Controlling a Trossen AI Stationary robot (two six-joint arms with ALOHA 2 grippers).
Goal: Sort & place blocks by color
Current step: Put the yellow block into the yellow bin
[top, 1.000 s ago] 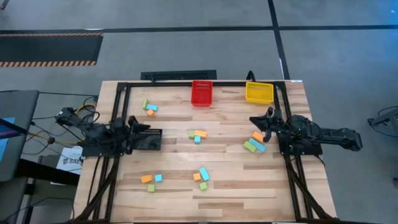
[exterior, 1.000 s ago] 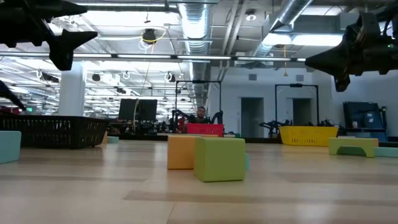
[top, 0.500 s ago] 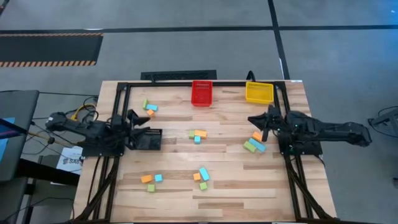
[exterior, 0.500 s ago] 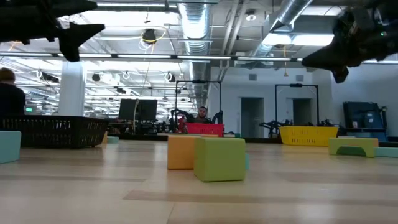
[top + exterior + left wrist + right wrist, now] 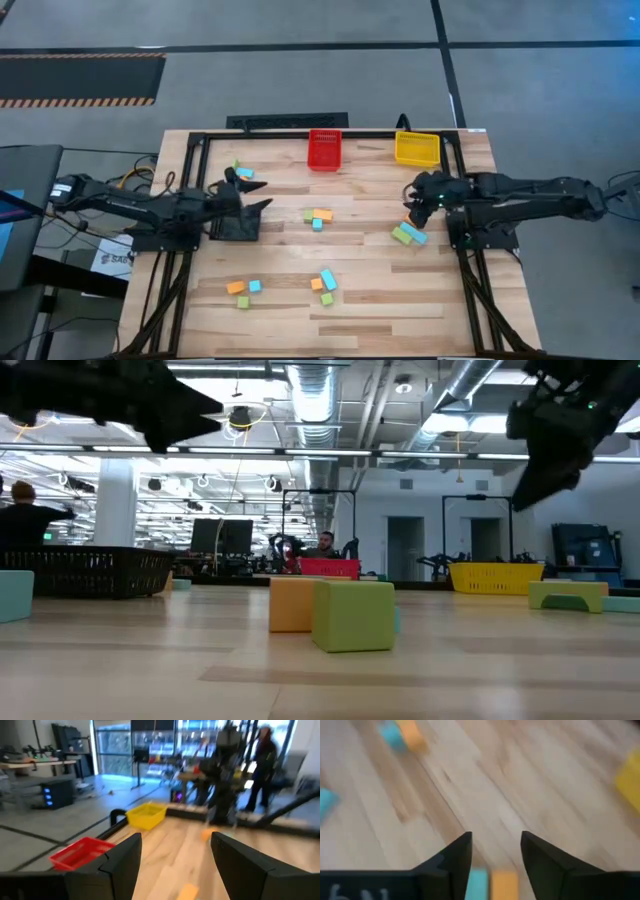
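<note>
Small light blue, orange and green blocks lie flat on the wooden table in groups: far left, centre, right, near left and near centre. My left gripper hangs open above the table's left part, pointing level toward the right, with nothing between its fingers. My right gripper is open and slants down just above the right group. A blue block and an orange block show below the gap between its fingers. In the low view both grippers hang high above the table.
A red slotted bin and a yellow one stand at the far edge. A black bin sits under my left arm. A black frame runs round the table. People stand in the room beyond.
My left gripper has reached out over the black bin toward the table's right, rolling. My right gripper has sunk and tipped from level to slanting down over the right group of blocks. No block has moved.
</note>
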